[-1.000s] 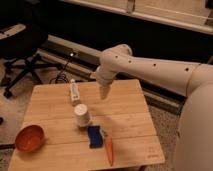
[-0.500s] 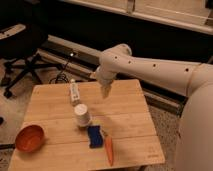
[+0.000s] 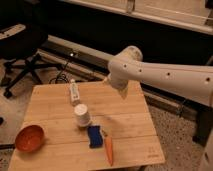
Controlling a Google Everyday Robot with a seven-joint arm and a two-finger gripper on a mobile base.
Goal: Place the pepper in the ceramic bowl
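The pepper (image 3: 109,149), slim, orange and tapered, lies on the wooden table (image 3: 127,117) near the front edge, point towards me. The ceramic bowl (image 3: 30,138), round and orange-brown, sits at the table's front left corner. My gripper (image 3: 118,87) hangs at the end of the white arm above the far middle of the table. It is well behind the pepper and far right of the bowl. It holds nothing that I can see.
A blue sponge (image 3: 94,136) lies just left of the pepper. A white upturned cup (image 3: 82,115) stands behind the sponge. A small white bottle (image 3: 74,92) lies near the far edge. A black office chair (image 3: 20,55) stands beyond the table's left side.
The arm's end has shifted a little to the right over the table's far side. The pepper, bowl, cup and sponge have not moved.
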